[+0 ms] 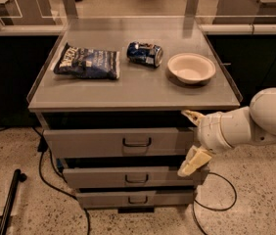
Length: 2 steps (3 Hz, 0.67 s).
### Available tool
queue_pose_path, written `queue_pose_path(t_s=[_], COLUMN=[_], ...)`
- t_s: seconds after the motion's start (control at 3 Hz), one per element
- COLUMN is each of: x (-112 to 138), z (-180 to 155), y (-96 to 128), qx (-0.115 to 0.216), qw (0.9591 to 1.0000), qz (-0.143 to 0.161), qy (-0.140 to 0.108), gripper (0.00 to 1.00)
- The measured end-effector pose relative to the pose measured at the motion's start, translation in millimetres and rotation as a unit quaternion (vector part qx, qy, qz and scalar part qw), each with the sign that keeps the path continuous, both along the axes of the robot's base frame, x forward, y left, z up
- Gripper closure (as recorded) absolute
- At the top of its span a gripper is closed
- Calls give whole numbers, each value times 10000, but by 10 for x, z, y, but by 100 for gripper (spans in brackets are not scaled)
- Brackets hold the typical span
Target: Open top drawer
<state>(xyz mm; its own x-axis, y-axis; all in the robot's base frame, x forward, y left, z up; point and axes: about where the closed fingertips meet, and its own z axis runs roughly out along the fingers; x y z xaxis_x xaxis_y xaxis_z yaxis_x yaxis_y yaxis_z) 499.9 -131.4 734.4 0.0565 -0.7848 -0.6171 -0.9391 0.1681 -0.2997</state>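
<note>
The top drawer is the widest of three grey drawers in a grey cabinet, with a small dark bracket handle at its centre; its front stands slightly out from the cabinet. My gripper is at the drawer's right end, to the right of the handle, open, with one pale finger up near the cabinet top's front edge and the other down by the middle drawer. It holds nothing.
On the cabinet top lie a dark blue chip bag, a blue can on its side and a white bowl. The bottom drawer is narrowest. Black cables and a dark pole lie on the floor at left.
</note>
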Motion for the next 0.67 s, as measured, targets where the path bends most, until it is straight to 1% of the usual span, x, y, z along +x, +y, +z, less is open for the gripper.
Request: queue_pose_path(t_s=[0.33,0.67], x=[56,72], z=[-129,-254], y=[105,126], qx=[4,-16], qw=[9999,9999], qz=[102,107], qy=[44,111], gripper=[0,0])
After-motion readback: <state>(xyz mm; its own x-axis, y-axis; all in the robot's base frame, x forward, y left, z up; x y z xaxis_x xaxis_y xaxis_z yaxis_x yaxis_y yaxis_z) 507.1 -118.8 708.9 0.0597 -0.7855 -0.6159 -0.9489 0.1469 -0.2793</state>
